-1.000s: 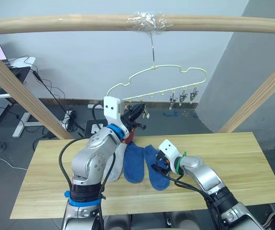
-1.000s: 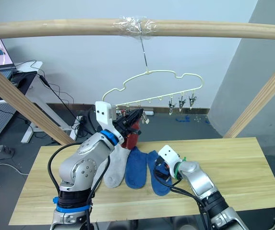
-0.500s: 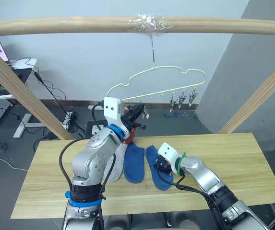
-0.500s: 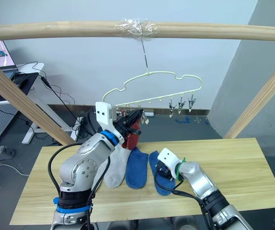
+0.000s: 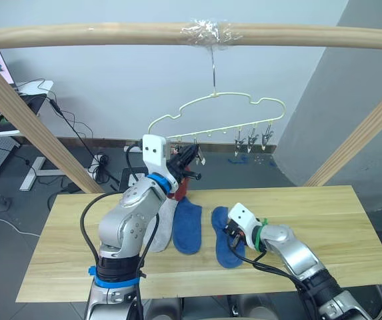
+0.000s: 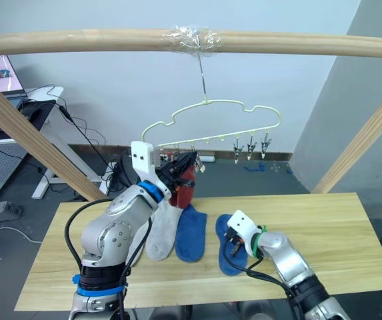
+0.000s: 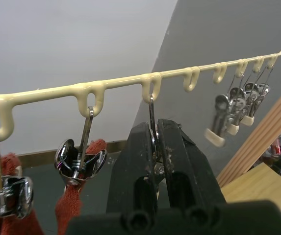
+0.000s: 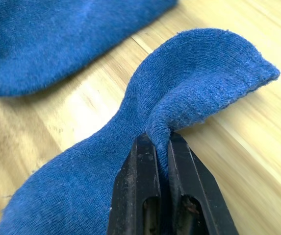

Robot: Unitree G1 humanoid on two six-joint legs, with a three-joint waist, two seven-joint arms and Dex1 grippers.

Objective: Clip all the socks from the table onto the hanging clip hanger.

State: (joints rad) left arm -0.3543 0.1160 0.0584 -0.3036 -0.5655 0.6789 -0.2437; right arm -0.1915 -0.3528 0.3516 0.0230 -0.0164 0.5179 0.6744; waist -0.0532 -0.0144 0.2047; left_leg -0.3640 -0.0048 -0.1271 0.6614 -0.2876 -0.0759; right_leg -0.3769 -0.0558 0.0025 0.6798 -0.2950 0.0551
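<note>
A: Right wrist view first. What's the right gripper (image 8: pixel 161 142) doing?

B: Fingers pinched tight on a fold of a blue sock (image 8: pixel 179 93); cuff bunched up above the tips, rest of the sock flat on the table (image 8: pixel 238 142). From the head cameras that sock lies about halfway between the front and back edges, about mid-length.

A: Other socks?

B: Second blue sock (image 5: pixel 188 225) beside it, apart, then a light grey sock (image 5: pixel 163 223) partly behind the left arm, both toward the back edge. Rust red socks (image 7: pixel 74 205) hang from clips at the hanger's left end.

A: Left gripper (image 7: pixel 156 134)?

B: Raised at the clip hanger (image 5: pixel 217 120), fingers squeezed on a metal clip (image 7: pixel 151 110) hanging from the bar's third loop. Three bare clips (image 5: pixel 252 138) at the right end. Hanger hooks over the taped beam (image 5: pixel 204 31).
</note>
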